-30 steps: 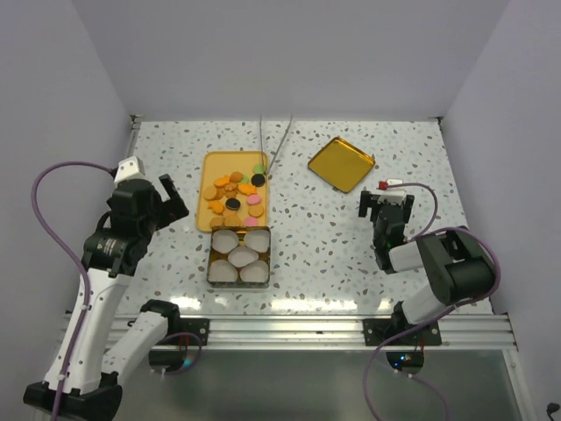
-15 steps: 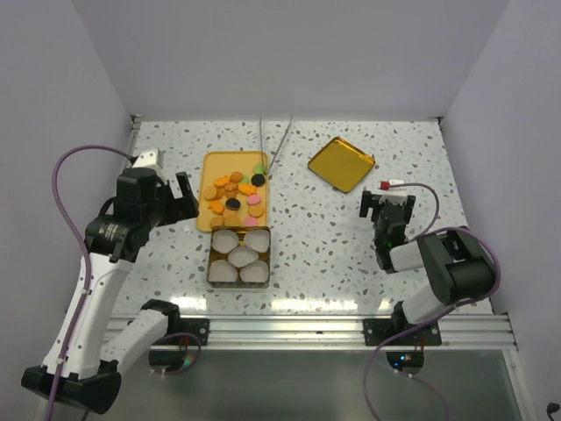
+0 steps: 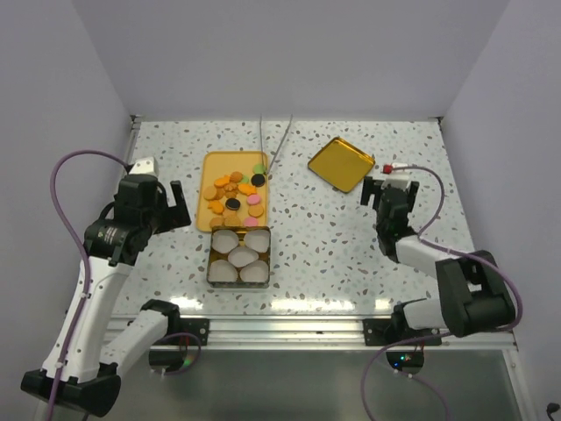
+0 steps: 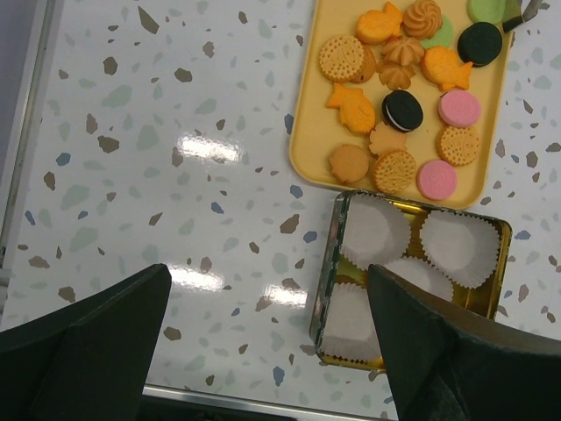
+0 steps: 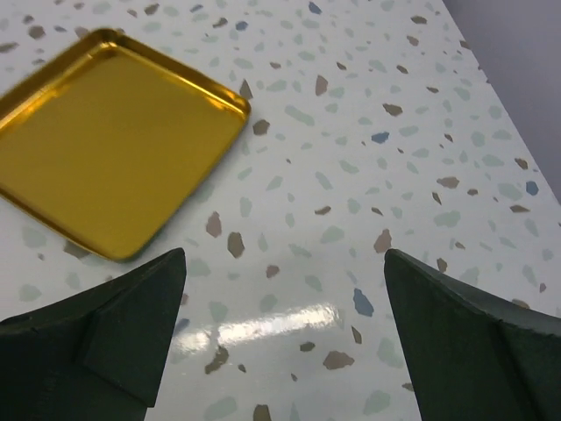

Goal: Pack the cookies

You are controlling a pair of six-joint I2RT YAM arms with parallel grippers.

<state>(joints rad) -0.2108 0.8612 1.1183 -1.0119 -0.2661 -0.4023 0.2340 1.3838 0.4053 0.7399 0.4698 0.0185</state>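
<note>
The cookies (image 3: pixel 235 193) lie as several small discs, orange, tan, black, pink and green, on a yellow tray (image 3: pixel 213 163); they also show in the left wrist view (image 4: pixel 408 96). A gold tin (image 3: pixel 213 256) with white paper cups (image 3: pixel 238 256) sits just in front of the tray, and shows in the left wrist view (image 4: pixel 326 263). My left gripper (image 3: pixel 175 205) is open and empty, left of the tray, above the table. My right gripper (image 3: pixel 382 191) is open and empty, near a gold lid (image 3: pixel 342 163) that fills the upper left of the right wrist view (image 5: pixel 105 140).
Metal tongs (image 3: pixel 273 140) lie behind the yellow tray, tips near its back right corner. White walls enclose the table at the back and both sides. A metal rail (image 3: pixel 289 331) runs along the near edge.
My left arm has barely moved. My right gripper has lifted and moved back towards the gold lid.
</note>
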